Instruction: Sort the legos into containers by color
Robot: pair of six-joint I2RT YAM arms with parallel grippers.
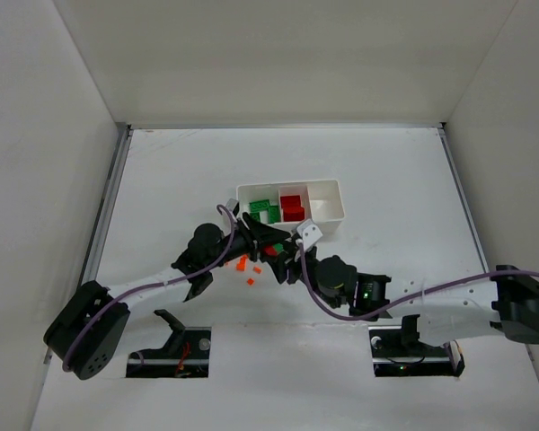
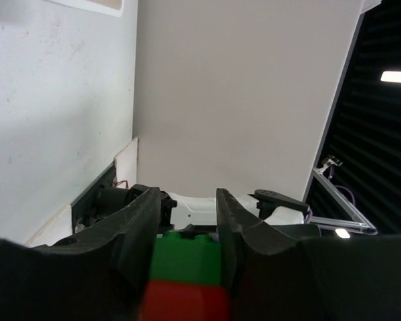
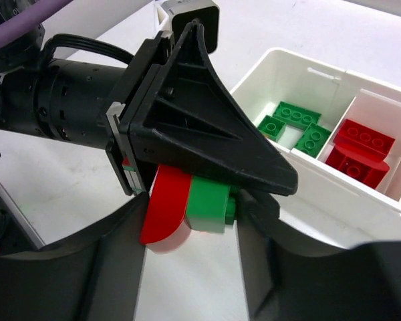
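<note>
Yanking crooked could've flung that joined red-and-green plastic brick pair (image 3: 187,207); your left gripper (image 2: 185,200) clamped it, right gripper (image 3: 197,224) contact unclear.

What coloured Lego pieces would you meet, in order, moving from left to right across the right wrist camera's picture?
A red curved brick → the green brick joined to it → loose green bricks in the tray → red bricks in the compartment beside them.
</note>
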